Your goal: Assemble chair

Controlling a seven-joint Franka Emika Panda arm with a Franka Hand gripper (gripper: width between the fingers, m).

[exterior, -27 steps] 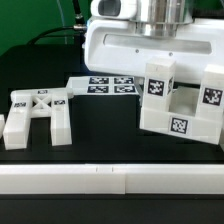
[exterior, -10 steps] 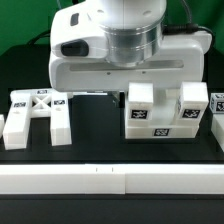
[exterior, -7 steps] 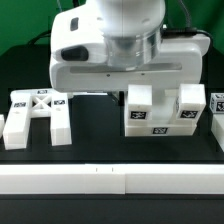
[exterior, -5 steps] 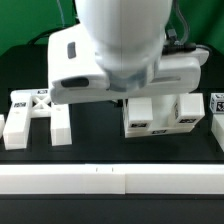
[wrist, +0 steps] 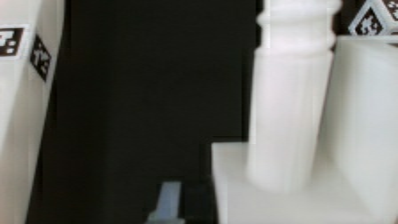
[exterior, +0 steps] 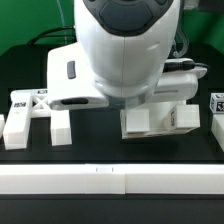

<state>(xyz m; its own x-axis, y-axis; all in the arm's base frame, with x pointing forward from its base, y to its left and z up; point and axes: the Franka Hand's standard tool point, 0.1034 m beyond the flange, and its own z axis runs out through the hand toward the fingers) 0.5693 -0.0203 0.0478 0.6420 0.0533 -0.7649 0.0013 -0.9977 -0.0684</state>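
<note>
Across the middle of the exterior view the white robot arm [exterior: 125, 50] bulks so large that it covers most of what lies behind it. The gripper's fingers cannot be seen there at all. The wrist view shows only one blurred grey-blue fingertip of it at the frame edge, over the black table [exterior: 100, 145], so I cannot tell whether the gripper is wide or narrow, but it is probably holding something. Of the chair, the seat block [exterior: 160, 122] is held tilted in the gripper toward the exterior view's right. Only the ends of its two prongs and a tag are visible, and its far part is hidden by the arm. Toward the exterior view's left lies the H-shaped piece [exterior: 18, 125], well apart from the seat block, with the end of its tagged crossbar nearest the arm overlapped. A small white part [exterior: 3, 128] is cut off at that view's left edge, and a tagged part [exterior: 217, 105] is cut off at its right edge. Neither shape can be made out. A long white rail [exterior: 110, 180] runs across the foreground. Close up in the wrist view, a round white post [wrist: 294, 100] with a turned, knobbed end rises upright from a white block [wrist: 311, 190], both soft with blur. A flat white piece [wrist: 15, 90] carrying tags is cropped at one side, and another tag [wrist: 377, 20] is clipped at a corner. Whether that block is the seat block is unclear.
</note>
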